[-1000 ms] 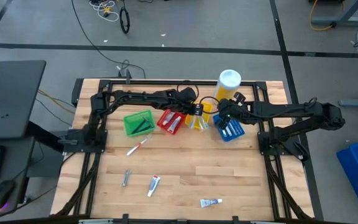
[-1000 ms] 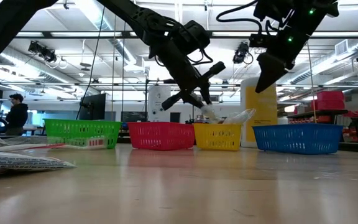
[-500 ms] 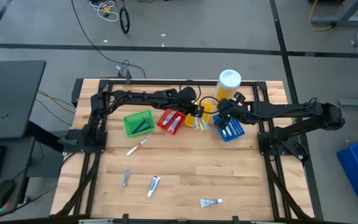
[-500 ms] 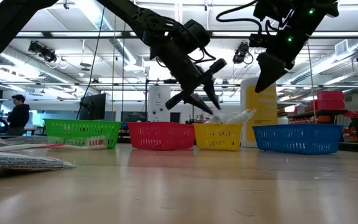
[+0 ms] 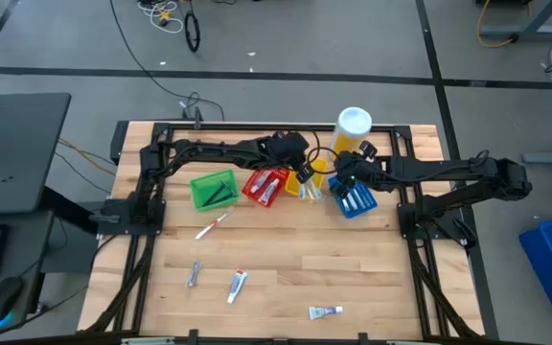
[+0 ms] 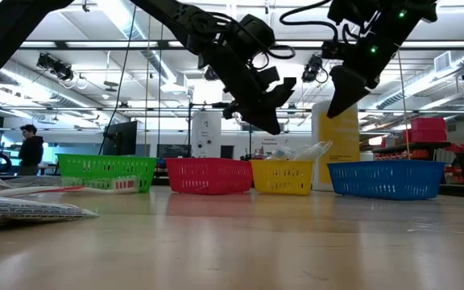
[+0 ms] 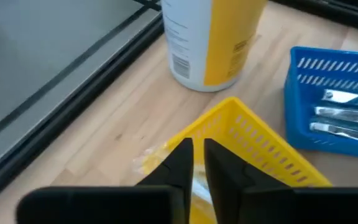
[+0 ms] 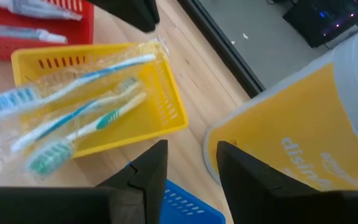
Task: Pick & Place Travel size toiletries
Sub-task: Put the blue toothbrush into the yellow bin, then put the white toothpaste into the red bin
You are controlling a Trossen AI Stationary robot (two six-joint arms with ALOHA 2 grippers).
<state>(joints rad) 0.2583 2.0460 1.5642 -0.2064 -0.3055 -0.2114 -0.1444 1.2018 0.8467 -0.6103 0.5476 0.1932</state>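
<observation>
Since my left arm has lifted away from the bins in the last half second, I read one more placement as finished, and I take stock from the left side across.

The green bin [image 5: 202, 195] holds a black razor stick [image 5: 220, 193]. In front of it a slim toothbrush [image 5: 213, 226] lies loose on the table [image 5: 286, 259]. Nearer the front edge are a small silvery tube [image 5: 194, 274] and a white toothpaste tube [image 5: 237, 285], none of them binned yet. The red bin [image 5: 254, 178] holds a few tubes.

Next comes my left gripper [image 6: 268, 103]. A moment ago it hung low over the yellow bin [image 8: 178, 118]; now it sits higher, and its fingers are still drawn together to a thin slit with nothing between them. The wrapped toothbrushes [image 8: 73, 106] lie in that yellow bin, some of the wrapping hanging over its near rim. So I judge the release to be good and this arm free for a loose item.

Another toothpaste tube [image 5: 325, 311] lies loose near the front edge, well apart from everything else.

My right gripper [image 6: 338, 95] has not moved. It hangs over the blue bin [image 7: 300, 87] with its fingers parted and empty, beside the tall yellow bottle [image 5: 354, 126]. Silvery tubes [image 7: 347, 112] rest in that bin.

I make it four items left on the table, all on the near half.
</observation>
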